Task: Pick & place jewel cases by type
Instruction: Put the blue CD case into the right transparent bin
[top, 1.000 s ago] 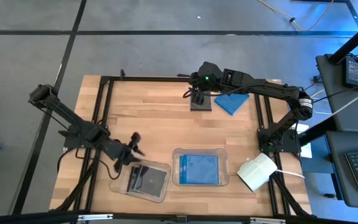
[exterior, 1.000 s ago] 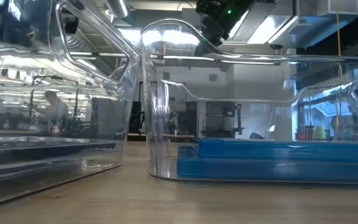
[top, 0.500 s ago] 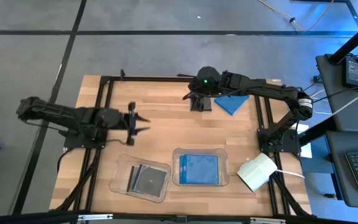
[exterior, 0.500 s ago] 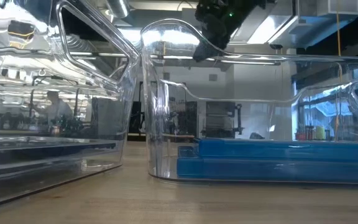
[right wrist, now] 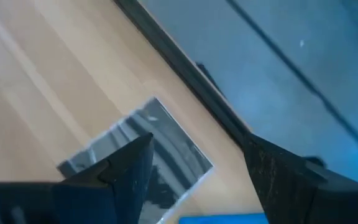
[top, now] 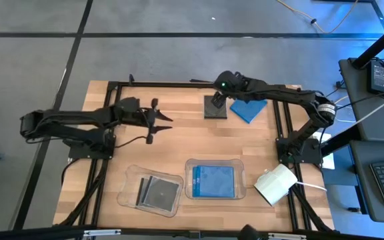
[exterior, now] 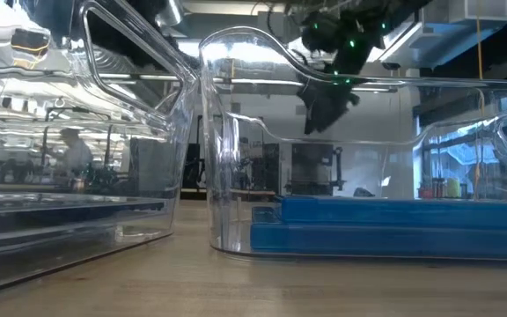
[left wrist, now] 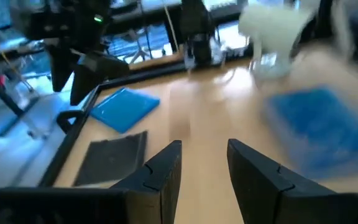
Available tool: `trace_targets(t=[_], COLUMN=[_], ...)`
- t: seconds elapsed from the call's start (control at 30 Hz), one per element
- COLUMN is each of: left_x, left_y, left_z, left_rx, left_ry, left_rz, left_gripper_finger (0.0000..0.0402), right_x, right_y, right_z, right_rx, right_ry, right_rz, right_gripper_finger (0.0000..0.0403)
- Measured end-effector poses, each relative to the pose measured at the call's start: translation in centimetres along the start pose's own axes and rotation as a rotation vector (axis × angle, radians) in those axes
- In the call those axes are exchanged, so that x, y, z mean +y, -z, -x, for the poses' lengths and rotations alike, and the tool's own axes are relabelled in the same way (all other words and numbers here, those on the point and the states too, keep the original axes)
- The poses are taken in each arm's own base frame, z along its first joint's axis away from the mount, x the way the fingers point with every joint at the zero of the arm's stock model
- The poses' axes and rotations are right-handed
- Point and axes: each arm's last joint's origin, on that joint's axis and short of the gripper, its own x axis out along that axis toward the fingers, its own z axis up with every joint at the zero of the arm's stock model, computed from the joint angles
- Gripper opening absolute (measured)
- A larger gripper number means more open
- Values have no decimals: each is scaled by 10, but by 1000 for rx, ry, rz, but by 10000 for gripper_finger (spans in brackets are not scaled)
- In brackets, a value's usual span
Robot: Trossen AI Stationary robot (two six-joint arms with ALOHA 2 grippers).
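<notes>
A black jewel case [top: 213, 108] lies flat on the table near the far edge, with a blue jewel case [top: 249, 109] flat beside it to the right. My right gripper [top: 219, 99] hovers open just over the black case [right wrist: 143, 148], its fingers apart above it. My left gripper [top: 157, 120] is open in mid-air left of the table's middle and points toward the black case [left wrist: 112, 160] and the blue case [left wrist: 125, 109]. More black cases lie in the left clear tray [top: 127, 193], and blue ones in the right clear tray [top: 191, 164].
The two clear trays [exterior: 69, 176] [exterior: 377, 150] stand side by side at the near edge. A black frame rail [top: 112, 113] runs along the table's sides and far edge. A white box [top: 275, 184] sits at the near right corner. Bare wood lies between the trays and the loose cases.
My left gripper has risen from over the left tray and swung toward the far edge and right, toward the loose cases, staying open. My right gripper has shifted slightly right over the black case and turned.
</notes>
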Motion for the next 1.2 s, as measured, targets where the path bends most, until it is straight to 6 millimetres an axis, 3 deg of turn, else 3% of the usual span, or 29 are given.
trace_targets(t=[0.13, 0.47, 0.67, 0.93, 1.2], left_x=[11, 35, 36, 37, 37], left_y=[15, 58, 72, 71, 71], left_z=[-19, -66, -84, -86, -86], left_rx=[80, 133, 93, 68, 73], left_ry=[-84, -143, -151, -157, -156], left_rz=[-87, 146, 146, 139, 141], left_gripper_finger=[125, 125, 125, 125, 125], right_x=[-22, -66, -64, -55, -51], right_y=[11, 27, 47, 68, 80], right_z=[-16, -35, -63, -85, -89], right_rx=[45, 149, 329, 499, 616], right_ry=[24, 196, 231, 230, 259], right_rz=[-41, -383, -396, -398, -397], right_gripper_finger=[251, 251, 251, 251, 251])
